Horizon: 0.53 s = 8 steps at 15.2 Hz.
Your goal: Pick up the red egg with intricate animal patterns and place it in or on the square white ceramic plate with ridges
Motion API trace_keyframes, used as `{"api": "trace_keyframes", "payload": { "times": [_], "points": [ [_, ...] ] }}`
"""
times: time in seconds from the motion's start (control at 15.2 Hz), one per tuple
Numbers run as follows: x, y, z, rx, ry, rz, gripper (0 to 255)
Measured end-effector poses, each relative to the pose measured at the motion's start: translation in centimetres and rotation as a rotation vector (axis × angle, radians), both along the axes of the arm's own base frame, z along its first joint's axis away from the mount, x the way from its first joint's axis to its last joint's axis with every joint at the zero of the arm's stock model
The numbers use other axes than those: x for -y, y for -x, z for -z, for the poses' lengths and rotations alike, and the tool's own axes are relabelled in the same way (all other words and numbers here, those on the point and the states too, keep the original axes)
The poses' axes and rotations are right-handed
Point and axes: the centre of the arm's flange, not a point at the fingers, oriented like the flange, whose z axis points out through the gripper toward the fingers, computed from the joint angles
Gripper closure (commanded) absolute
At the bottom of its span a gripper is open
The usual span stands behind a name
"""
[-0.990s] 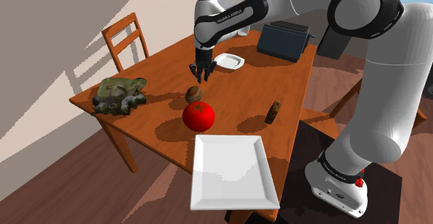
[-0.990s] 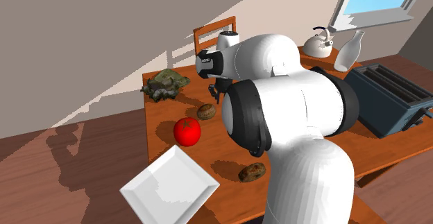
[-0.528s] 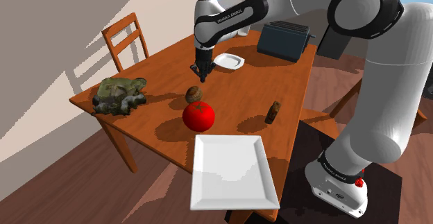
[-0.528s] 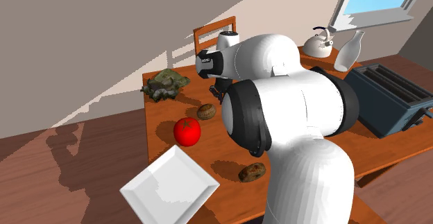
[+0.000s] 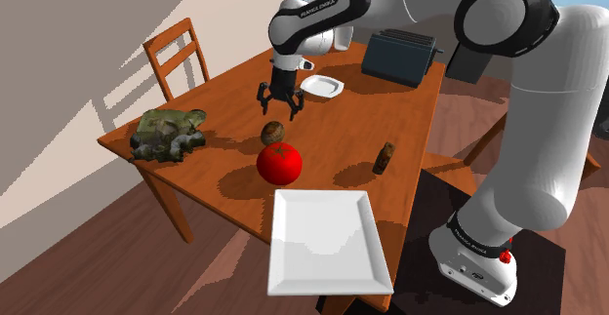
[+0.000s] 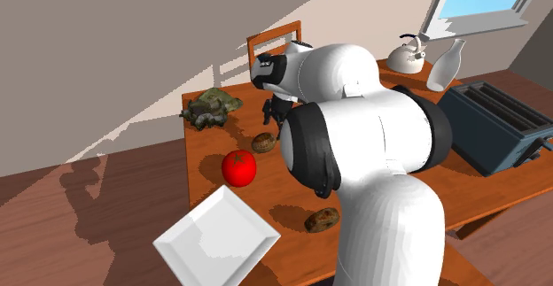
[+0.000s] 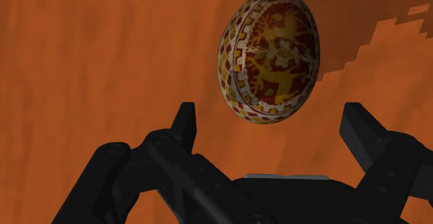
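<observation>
Across the shoulder view, places on the wooden table (image 5: 229, 98) are given from the red tomato (image 5: 280, 163) near its middle. Far to the tomato's left and behind it, a wooden chair (image 5: 176, 55) stands at the table's far side. Nearer, well to the tomato's left, a crumpled green-brown lump (image 5: 168, 133) lies by the table's edge. Just behind the tomato, close to it but apart, the patterned egg (image 5: 272, 131) rests on its side on the bare wood; the wrist view shows it dark red with yellow and white figures. The black gripper (image 5: 278, 106) hangs just above and behind the egg, pointing down. Its fingers (image 7: 184, 118) stand wide apart, with the egg lying ahead of them in line with the gap, and neither finger touches it. Farther behind the tomato and a little to its right sits a small white square plate (image 5: 322, 87). In front of the tomato, also a little to its right, a large white square plate (image 5: 327, 240) juts out over the table's near edge. Ridges cannot be made out on either plate. To the tomato's right, well apart from it, lies a small brown potato-like lump (image 5: 385, 157). Far behind the tomato and to its right stands a dark toaster (image 5: 400, 55). The arm's dark stand (image 5: 542, 274) is in front of the tomato and farthest right.
</observation>
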Motion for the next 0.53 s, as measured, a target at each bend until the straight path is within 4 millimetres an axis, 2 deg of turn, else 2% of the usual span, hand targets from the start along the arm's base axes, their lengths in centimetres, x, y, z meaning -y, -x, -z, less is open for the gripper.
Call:
{"api": "trace_keyframes", "payload": {
  "times": [0.4,0.53],
  "points": [
    [-0.9,0.2,2.8,-0.019,-0.011,0.057,0],
    [-1.0,0.2,3.1,-0.019,-0.011,0.058,0]
  ]
}}
